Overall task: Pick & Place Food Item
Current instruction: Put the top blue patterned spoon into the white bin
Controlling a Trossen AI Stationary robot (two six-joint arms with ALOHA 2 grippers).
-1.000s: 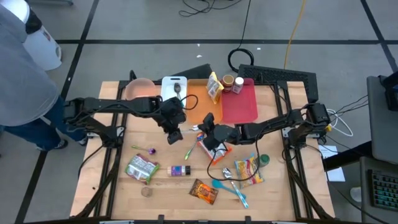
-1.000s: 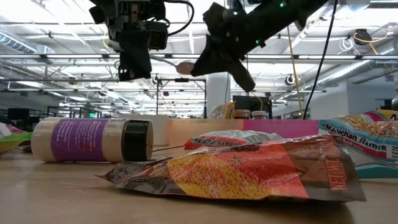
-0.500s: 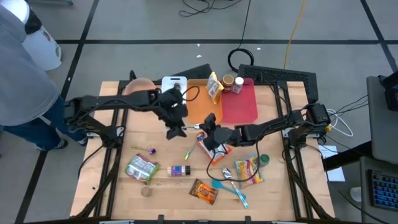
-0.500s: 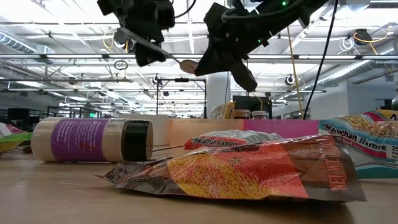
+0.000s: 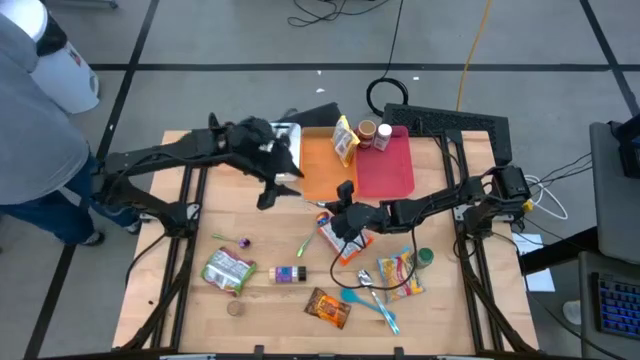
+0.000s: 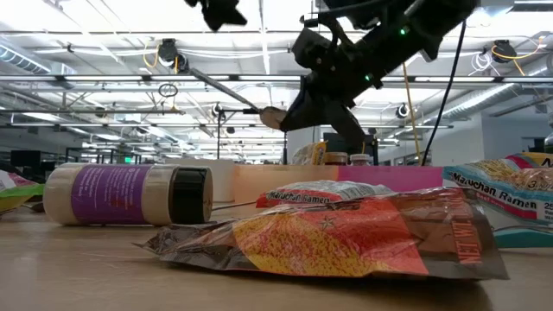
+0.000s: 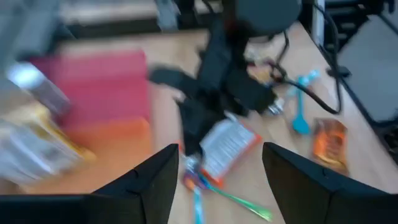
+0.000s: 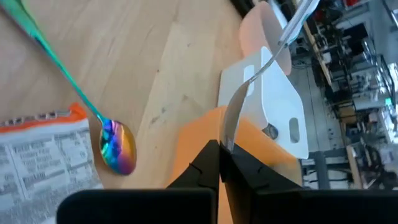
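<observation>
The right claw [image 5: 343,203], clenched on a silver spoon's [image 8: 249,93] bowl end, hovers mid-surface above an orange-edged ramen packet [image 5: 340,237], the spoon angled over the orange mat [image 5: 318,165]. The left claw [image 5: 272,190], fingers [image 7: 149,186] spread and released, hangs beside the white cutting board [image 8: 273,106] at the wooden surface's [image 5: 200,300] far side.

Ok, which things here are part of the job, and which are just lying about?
In the job:
spoon, gripped by right claw
left claw, open, raised beside it

Lying about:
ramen pack
bottle
chip bag
rainbow spoon
</observation>
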